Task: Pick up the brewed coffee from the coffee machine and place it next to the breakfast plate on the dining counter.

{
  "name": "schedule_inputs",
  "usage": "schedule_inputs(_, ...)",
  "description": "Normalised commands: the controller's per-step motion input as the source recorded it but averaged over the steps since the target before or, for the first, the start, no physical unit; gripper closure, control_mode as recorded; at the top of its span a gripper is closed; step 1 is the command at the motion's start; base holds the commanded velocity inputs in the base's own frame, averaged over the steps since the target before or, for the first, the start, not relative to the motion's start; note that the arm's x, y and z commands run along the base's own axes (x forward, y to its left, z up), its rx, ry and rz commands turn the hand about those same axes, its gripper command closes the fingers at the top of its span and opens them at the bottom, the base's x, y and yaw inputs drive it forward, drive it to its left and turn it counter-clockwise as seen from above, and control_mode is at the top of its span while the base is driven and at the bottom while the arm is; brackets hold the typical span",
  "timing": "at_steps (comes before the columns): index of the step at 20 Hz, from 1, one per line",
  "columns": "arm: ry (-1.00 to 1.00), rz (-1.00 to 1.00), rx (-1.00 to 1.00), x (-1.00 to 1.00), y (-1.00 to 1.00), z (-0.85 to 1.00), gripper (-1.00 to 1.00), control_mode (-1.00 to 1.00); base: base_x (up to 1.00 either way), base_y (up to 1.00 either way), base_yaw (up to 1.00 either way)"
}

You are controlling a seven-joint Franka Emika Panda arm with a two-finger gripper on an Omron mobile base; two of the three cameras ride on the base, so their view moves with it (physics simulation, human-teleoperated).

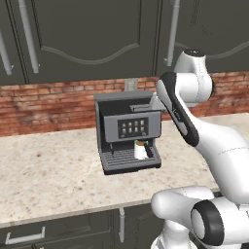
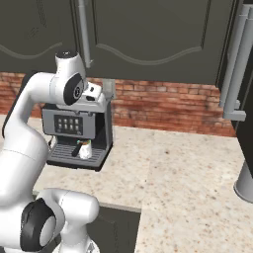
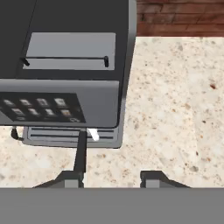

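Note:
The coffee machine (image 1: 127,129) (image 2: 74,126) (image 3: 65,65) stands on the speckled counter against the brick wall. On its slatted drip tray stands the brewed coffee (image 1: 140,150) (image 2: 85,149), a small white mug under the spout. In the hand view only a white sliver (image 3: 92,134) of it peeks out below the button panel. My gripper (image 3: 111,177) hovers above the machine's top right side, looking down on it. Its fingertips (image 3: 72,177) stand apart with nothing between them, well above the mug. The breakfast plate and the dining counter are out of view.
Dark wall cabinets (image 1: 97,34) hang over the machine. The beige counter (image 1: 44,170) has bare room left and right of it and runs forward at the right (image 2: 197,197). A tall dark unit with steel handles (image 2: 237,74) and a grey round base (image 2: 244,185) stand at far right.

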Motion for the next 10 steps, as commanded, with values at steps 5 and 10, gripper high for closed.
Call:
schedule_inputs(5, -0.1, 0.0, 0.0, -0.29, -0.02, -0.16, -1.0, -1.0, 0.0, 0.0, 0.0)
schedule_inputs(10, -0.58, 0.2, 0.15, -0.96, -0.47, -0.67, -1.0, -1.0, 0.0, 0.0, 0.0)
